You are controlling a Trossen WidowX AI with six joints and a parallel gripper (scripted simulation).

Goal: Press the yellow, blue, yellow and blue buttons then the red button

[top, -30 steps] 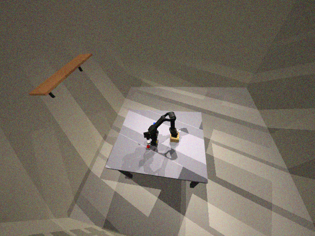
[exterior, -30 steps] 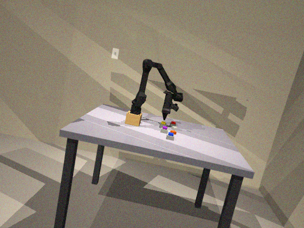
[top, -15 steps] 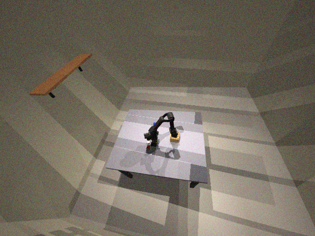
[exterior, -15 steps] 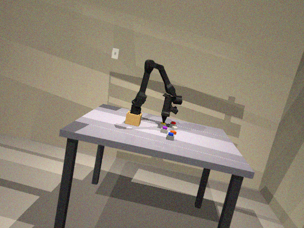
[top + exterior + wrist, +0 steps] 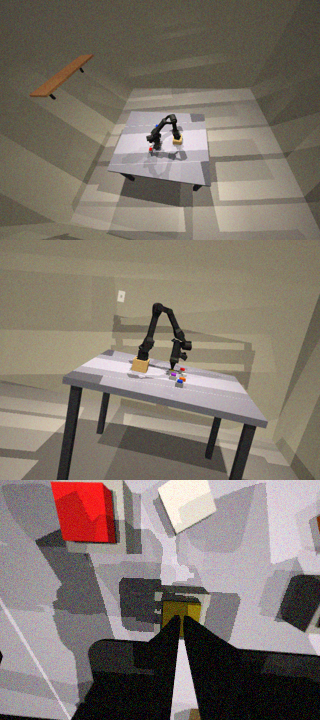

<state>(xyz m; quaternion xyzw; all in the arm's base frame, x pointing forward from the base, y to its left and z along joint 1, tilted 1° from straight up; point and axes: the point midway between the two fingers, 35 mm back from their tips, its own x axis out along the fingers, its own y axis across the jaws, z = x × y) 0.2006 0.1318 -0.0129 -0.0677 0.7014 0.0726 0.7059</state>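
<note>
The pincer (image 5: 156,148) (image 5: 172,369) (image 5: 181,620) is pressed together with nothing pinched, pointing down at the yellow button (image 5: 171,370) (image 5: 181,611), its tips at the cap; contact is unclear. Near it on the tabletop (image 5: 191,152) (image 5: 124,387) (image 5: 260,545) stand the red button (image 5: 150,149) (image 5: 182,369) (image 5: 84,512), a purple one and a white block. Farther out are an orange block (image 5: 182,379) and the blue button (image 5: 156,126) (image 5: 179,381).

The yellow button (image 5: 171,370) (image 5: 172,611) sits under the fingertips, on the near side of the red button (image 5: 150,149) (image 5: 182,369) (image 5: 84,512); the blue button (image 5: 156,125) (image 5: 179,381) stands raised on its grey base, well apart.
</note>
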